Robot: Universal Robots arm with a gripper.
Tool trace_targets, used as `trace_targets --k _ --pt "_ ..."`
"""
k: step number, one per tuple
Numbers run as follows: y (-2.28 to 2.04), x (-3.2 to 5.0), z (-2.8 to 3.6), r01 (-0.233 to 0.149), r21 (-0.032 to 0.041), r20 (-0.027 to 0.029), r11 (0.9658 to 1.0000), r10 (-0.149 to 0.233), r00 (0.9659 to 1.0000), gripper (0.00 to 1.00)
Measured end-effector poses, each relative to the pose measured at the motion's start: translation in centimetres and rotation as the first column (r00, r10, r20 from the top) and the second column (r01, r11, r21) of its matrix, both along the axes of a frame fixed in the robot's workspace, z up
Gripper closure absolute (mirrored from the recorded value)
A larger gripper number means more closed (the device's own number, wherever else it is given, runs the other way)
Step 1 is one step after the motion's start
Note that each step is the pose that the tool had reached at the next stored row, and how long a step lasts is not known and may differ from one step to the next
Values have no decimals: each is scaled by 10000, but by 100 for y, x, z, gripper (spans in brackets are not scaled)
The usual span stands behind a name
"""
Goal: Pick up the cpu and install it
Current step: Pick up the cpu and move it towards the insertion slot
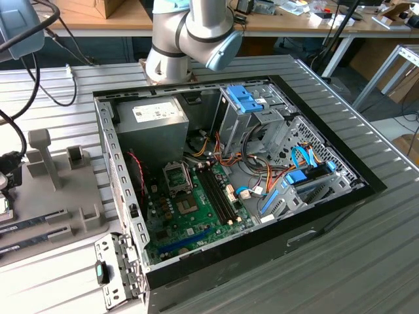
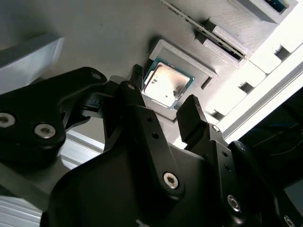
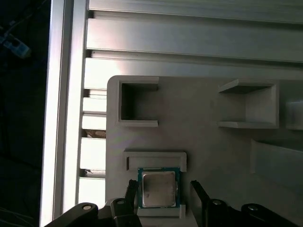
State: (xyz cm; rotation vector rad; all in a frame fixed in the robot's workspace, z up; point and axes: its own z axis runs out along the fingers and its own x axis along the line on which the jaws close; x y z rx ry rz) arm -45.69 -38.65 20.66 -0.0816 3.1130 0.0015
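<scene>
Pincer released: in both wrist views its two fingers stand parted with nothing gripped between them.

Location of the task's thing: the cpu lies flat, metal face up, seated in a shallow square recess of the grey holder. The holder rests on the ribbed aluminium bench.

Governing relation: the cpu lies directly between the parted fingers, one finger to each of two opposite edges. In the first wrist view one finger is just beside its edge and the other stands slightly further off. The part is square, so it has no long axis; its edges run parallel to the finger faces, so the pincer appears squared to it.

Undetermined: whether the fingertips are level with the chip or above it; no contact can be confirmed.

Judgement: pickup is not yet made. In the exterior view, the socket inside the open computer case lies well apart from the holder.
</scene>
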Motion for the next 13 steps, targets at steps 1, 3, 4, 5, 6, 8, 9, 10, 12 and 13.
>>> trace_targets --k 1,3,4,5,6,8,9,10,12,13 --pt "-4 -1 -6 -28 0 0 10000 28 10000 44" --pt "-15 -9 -24 -125 0 -1 9999 125 9999 44" --pt "-18 -13 -30 -158 0 0 9999 158 9999 44" --pt "-20 -15 -41 -199 0 1 9998 199 9998 44" --pt "-21 -17 -47 -221 0 0 9998 221 9998 44" --pt "-22 -18 -63 -270 -1 -2 9996 270 9996 44" --pt "-22 -22 -75 -329 -1 -3 9995 329 9995 44" --pt "-21 -32 -83 -384 0 0 9993 384 9993 44" --pt "-22 -38 -94 -448 1 1 9990 448 9990 44" --pt "-22 -38 -98 -472 0 -1 9989 472 9989 44"
